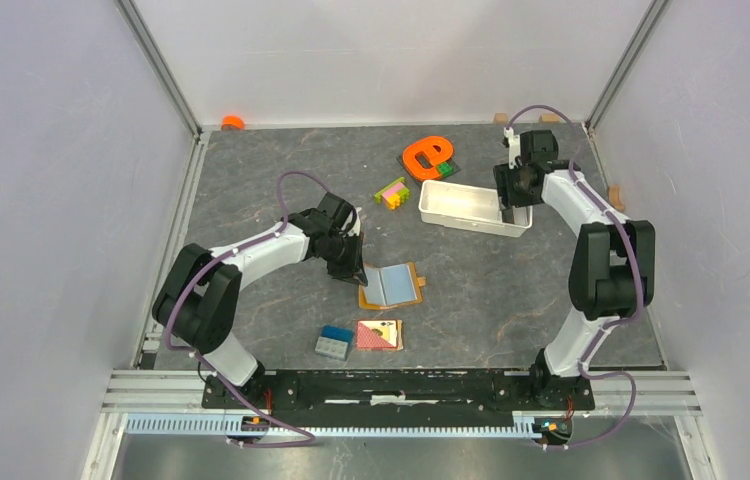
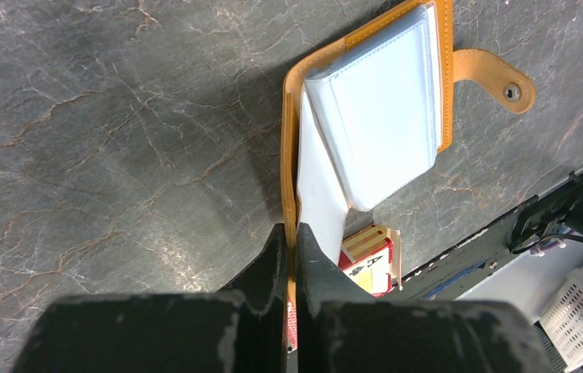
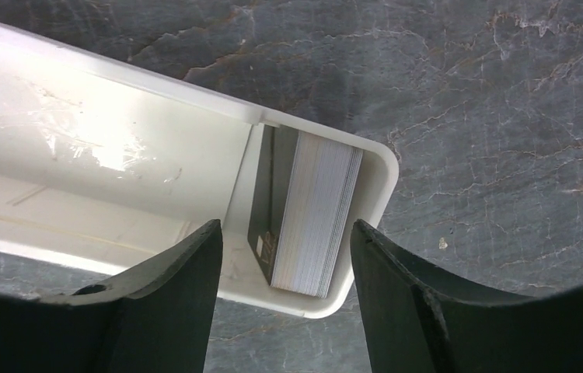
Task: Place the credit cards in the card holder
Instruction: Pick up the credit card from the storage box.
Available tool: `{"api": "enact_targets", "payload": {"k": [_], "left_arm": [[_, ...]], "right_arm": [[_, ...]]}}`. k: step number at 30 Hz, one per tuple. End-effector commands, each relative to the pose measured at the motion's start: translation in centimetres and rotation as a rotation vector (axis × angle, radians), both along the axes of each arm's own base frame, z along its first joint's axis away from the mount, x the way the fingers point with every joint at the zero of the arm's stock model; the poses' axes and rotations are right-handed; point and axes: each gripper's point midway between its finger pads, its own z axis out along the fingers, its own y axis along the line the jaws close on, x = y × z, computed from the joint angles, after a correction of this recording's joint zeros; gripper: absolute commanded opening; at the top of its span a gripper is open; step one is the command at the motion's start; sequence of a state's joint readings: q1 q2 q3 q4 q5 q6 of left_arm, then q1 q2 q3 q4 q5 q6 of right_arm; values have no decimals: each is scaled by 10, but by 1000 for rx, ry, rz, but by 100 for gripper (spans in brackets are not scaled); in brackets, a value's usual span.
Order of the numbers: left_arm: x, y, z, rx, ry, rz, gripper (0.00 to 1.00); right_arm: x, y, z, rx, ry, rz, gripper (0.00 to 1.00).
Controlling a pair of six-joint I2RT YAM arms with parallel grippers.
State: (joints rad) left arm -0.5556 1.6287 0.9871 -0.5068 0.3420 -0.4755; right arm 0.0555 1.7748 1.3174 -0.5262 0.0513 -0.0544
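Card holder (image 2: 374,116) pinched by left end effector (image 2: 291,237); right end effector (image 3: 286,233) spread over cards (image 3: 315,210).

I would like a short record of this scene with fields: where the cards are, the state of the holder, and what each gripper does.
credit cards: a stack standing on edge at one end of the white tray
card holder: lying open on the table, clear sleeves showing
left gripper: shut, pinching the holder's orange edge
right gripper: open, one finger on each side of the card stack, not yet closed
nearby: red-and-tan playing-card box and blue-and-grey block, near the holder
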Motion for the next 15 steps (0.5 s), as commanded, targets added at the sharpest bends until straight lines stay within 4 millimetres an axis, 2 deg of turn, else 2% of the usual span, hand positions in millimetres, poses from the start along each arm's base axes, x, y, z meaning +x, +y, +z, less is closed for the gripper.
{"api": "enact_targets", "payload": {"k": [1, 15], "left_arm": [[12, -2, 14, -12, -63, -33, 2], [11, -3, 13, -19, -53, -37, 2]], "right_arm": [[13, -8, 7, -3, -13, 7, 66], [14, -12, -16, -5, 40, -5, 65]]}}
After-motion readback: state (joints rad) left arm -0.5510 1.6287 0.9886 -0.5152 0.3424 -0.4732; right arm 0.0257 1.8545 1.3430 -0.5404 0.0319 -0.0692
